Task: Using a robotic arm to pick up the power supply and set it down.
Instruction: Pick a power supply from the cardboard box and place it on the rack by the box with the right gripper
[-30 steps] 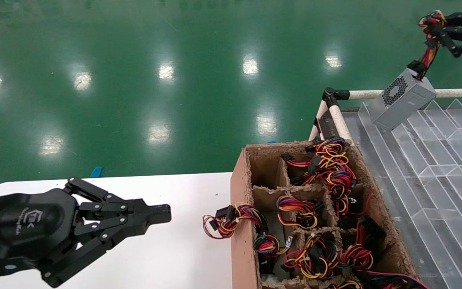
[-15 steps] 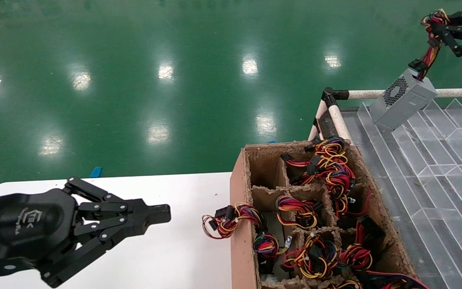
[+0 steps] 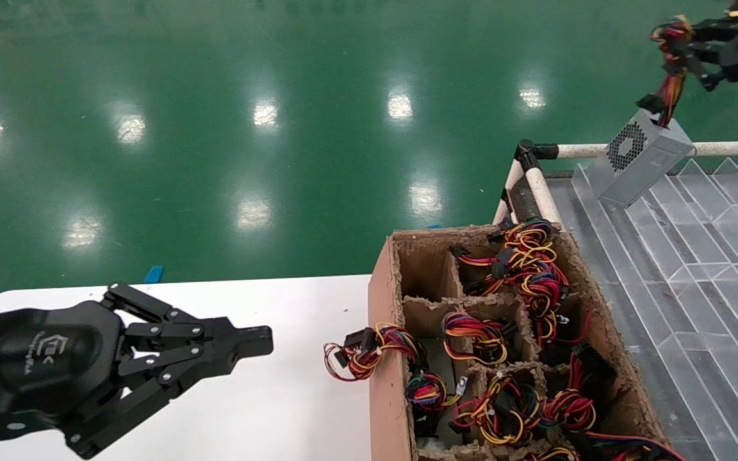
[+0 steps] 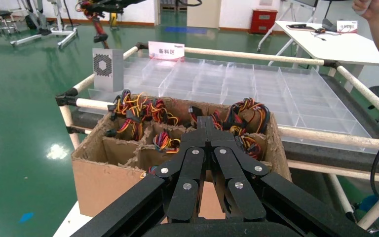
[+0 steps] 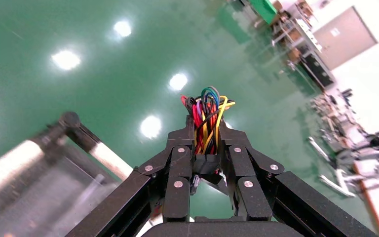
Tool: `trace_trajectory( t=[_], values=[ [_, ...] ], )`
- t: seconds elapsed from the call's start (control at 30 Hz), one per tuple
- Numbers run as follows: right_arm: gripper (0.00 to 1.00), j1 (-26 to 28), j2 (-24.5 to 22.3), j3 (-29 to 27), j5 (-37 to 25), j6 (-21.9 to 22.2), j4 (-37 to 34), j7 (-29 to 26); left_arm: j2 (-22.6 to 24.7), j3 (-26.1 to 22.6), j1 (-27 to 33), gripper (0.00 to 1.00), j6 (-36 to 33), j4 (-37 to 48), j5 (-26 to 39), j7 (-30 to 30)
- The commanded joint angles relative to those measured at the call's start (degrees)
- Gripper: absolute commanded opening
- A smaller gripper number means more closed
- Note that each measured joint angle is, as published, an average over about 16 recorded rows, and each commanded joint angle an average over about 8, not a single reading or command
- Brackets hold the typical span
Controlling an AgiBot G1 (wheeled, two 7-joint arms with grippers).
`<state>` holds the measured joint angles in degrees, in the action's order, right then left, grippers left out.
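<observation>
Head camera high, looking down; wrist cameras close along their linkages (shared: cardboard box (image 3: 401,358) (image 4: 103,173)).

Glossy green floor (image 3: 215,96), white table (image 3: 292,358)

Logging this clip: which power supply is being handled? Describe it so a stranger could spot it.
Start at the clear divided tray right of the cardboard box. Over its far corner hangs the power supply, a silver-grey box with a honeycomb grille, held by its wires in the right claw. It alone hangs outside the box.
</observation>
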<state>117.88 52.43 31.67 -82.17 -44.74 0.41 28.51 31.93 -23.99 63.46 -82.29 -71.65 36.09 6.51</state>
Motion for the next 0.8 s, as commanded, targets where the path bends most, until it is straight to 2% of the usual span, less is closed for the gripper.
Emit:
trace_trajectory(
  t=[0.03, 0.43, 0.8],
  values=[
    [0.0, 0.12, -0.25, 0.12, -0.18, 0.56, 0.01, 0.31, 0.0, 0.0, 0.0, 0.0, 0.0, 0.0, 0.0, 0.0],
    [0.0, 0.46, -1.98, 0.47, -0.7, 2.39, -0.41, 1.07, 0.0, 0.0, 0.0, 0.0, 0.0, 0.0, 0.0, 0.0],
    [0.0, -0.66, -0.36, 0.77, -1.14, 1.19, -0.45, 1.09, 0.0, 0.0, 0.0, 0.0, 0.0, 0.0, 0.0, 0.0]
  ],
)
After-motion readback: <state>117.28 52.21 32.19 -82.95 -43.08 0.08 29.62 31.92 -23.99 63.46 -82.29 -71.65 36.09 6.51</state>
